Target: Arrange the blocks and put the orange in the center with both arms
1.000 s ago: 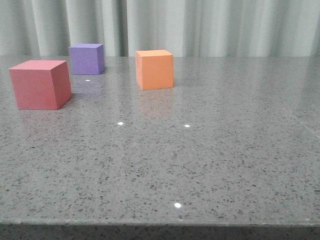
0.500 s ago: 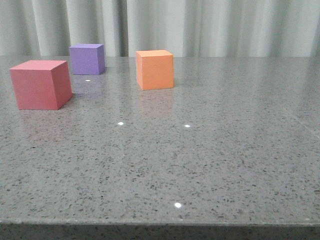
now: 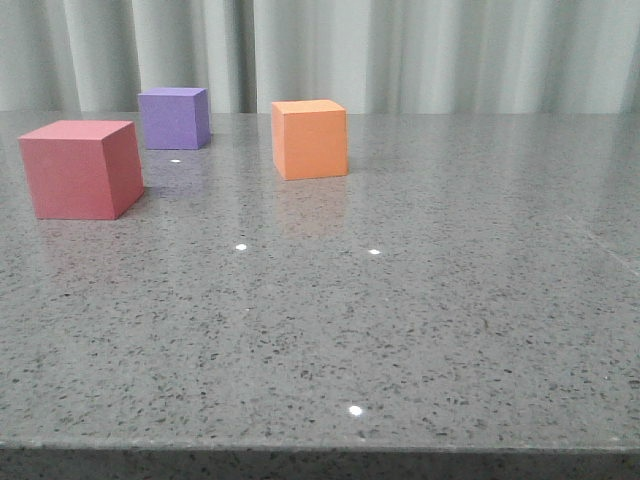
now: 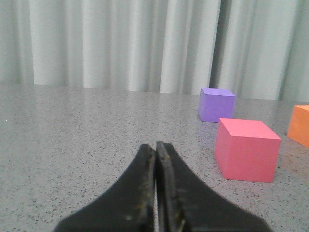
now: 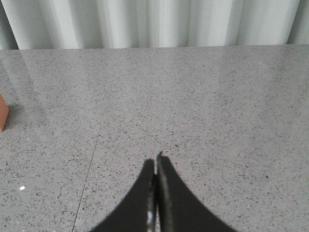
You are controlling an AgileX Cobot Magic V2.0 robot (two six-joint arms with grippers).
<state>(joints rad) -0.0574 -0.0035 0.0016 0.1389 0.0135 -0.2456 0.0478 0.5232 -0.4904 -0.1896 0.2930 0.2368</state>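
No brand, label or writing is seen on any block or on the tabletop (image 3: 420, 330). The orange cube (image 3: 310, 139) is set upright toward the far edge of the tabletop, slightly left of mid-width, flat on its base and turned a little so that a narrow left face and a broad front face are shown; as a cube, no long axis can be given. The purple cube (image 3: 174, 118) is placed further left and closer to the far edge, well apart from the orange one. The pinkish-red cube (image 3: 82, 168) is found nearest the left edge, nearer than the purple cube, apart from it. All three are resting on the grey speckled surface, none touching. The left gripper (image 4: 155, 150) is seen with fingers pressed together, nothing held, with the pinkish-red cube near it. The right gripper (image 5: 155, 162) is likewise closed tight and empty, over bare tabletop, with only a sliver of orange caught at the frame border.
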